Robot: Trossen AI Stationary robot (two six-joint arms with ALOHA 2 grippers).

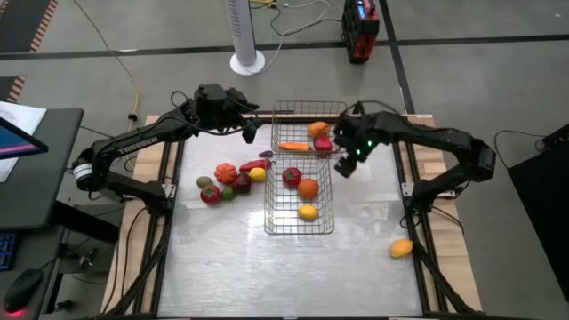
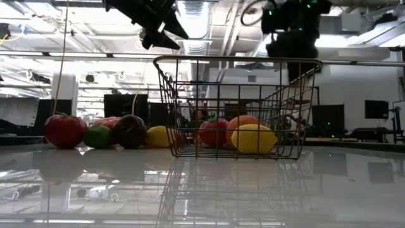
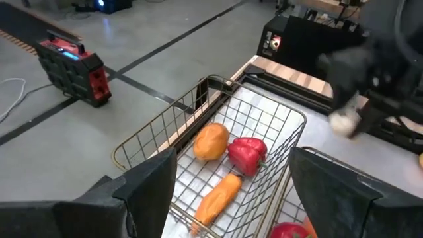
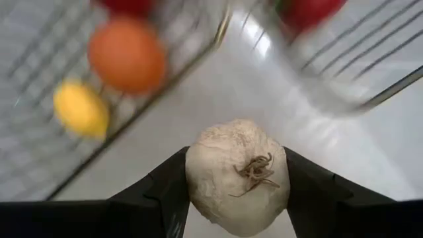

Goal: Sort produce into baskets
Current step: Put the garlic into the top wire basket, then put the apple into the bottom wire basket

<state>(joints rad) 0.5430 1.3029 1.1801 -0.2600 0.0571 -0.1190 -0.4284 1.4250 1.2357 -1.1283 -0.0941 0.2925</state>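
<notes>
From where I stand, two wire-mesh baskets sit end to end in the middle of the white table [image 1: 222, 276]. The far basket [image 1: 307, 110] holds an orange carrot [image 1: 293, 147] lying flat, a red pepper [image 1: 323, 143] and an orange rounded fruit [image 1: 318, 130] beside it. The near basket [image 1: 300, 227] holds a red tomato [image 1: 292, 176], an orange [image 1: 308, 188] and a yellow lemon [image 1: 308, 212]. The right gripper [image 1: 345, 162] hangs in the air just off the right edge of the baskets, about where the two meet, and its fingers are clamped on a pale off-white garlic bulb [image 4: 236, 175] with a dried root tuft facing its wrist camera. The left gripper [image 1: 250, 132] hovers above the table at the left side of the far basket, its fingers spread apart with nothing between them; its wrist view looks down past them into that basket onto the carrot, pepper and orange fruit. To the left of the near basket a loose cluster of produce lies on the table: a red-orange tomato [image 1: 226, 172], a dark purple piece [image 1: 241, 183], a green piece [image 1: 227, 193], a yellow piece [image 1: 257, 174], a red pepper-like piece [image 1: 210, 195] and a few more that I cannot make out. One yellow-orange fruit [image 1: 402, 248] lies alone near the table's right edge, well apart from both baskets.
</notes>
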